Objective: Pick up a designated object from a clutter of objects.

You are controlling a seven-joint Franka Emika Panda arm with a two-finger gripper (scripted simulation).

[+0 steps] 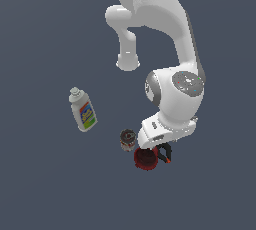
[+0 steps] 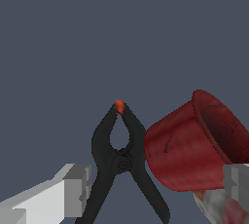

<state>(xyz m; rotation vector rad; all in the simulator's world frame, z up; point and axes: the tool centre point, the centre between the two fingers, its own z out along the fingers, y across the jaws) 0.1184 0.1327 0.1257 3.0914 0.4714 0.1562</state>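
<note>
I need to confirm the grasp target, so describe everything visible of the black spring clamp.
The black spring clamp is X-shaped with thin matte arms that look like plastic, crossing at a round pivot. Its two front arms curve together, closed, at an orange-red tip; the two handle arms splay apart. It lies on the dark grey floor beside the red mug, close to it; contact cannot be judged. The open pincer straddles it. In the exterior view the arm mostly hides it.
</note>
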